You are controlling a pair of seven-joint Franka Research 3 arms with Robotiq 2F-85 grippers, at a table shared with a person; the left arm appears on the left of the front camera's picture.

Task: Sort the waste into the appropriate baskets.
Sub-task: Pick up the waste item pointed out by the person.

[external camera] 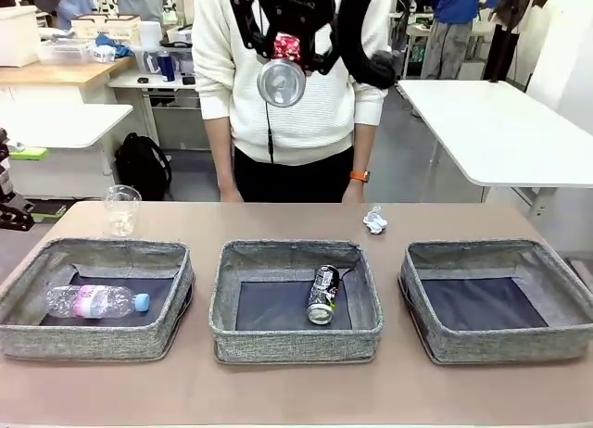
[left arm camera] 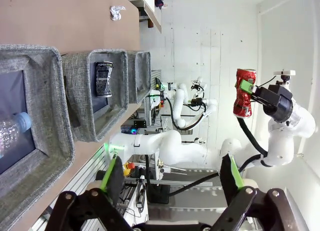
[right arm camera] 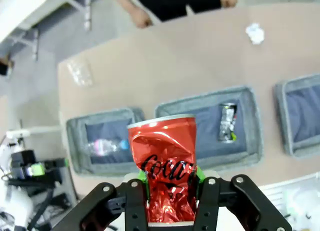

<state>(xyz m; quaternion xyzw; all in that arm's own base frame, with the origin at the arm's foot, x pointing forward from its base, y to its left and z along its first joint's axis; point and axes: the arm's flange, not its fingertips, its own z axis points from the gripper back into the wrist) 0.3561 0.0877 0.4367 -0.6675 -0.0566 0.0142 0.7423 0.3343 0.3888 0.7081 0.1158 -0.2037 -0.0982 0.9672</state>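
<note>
One piece, the crushed red can [right arm camera: 162,161], is sitting pinched between the green pads of my right pincer [right arm camera: 170,191]. The jaws are pressing on its dented waist. I am holding it high above the surface [external camera: 278,391], upright in the wrist view, roughly over the near side of the middle basket [external camera: 292,252].

Two pieces are already lying sorted. The clear plastic bottle [external camera: 97,301] is resting on its side in the left basket [external camera: 93,252]. The dark printed can [external camera: 322,294] is lying in the middle basket. The right basket [external camera: 496,252] is showing just its dark bottom.

Two pieces are waiting on the bare surface beyond the baskets. The clear plastic cup [external camera: 121,208] is standing upright behind the left basket. The paper wad [external camera: 375,220] is lying between the middle and right baskets, toward the far edge.

My left pincer [left arm camera: 172,176] is hanging spread wide, gripping nothing, off to the left side and well apart from the waste. The person [external camera: 296,122] is standing at the far edge, hands down near the surface and touching none of the pieces.

Judgement: two of five are done and one is in transit, likely heading to join the other can in the middle basket. The cup and the wad are not yet handled, so I am placing the task near its midpoint.
</note>
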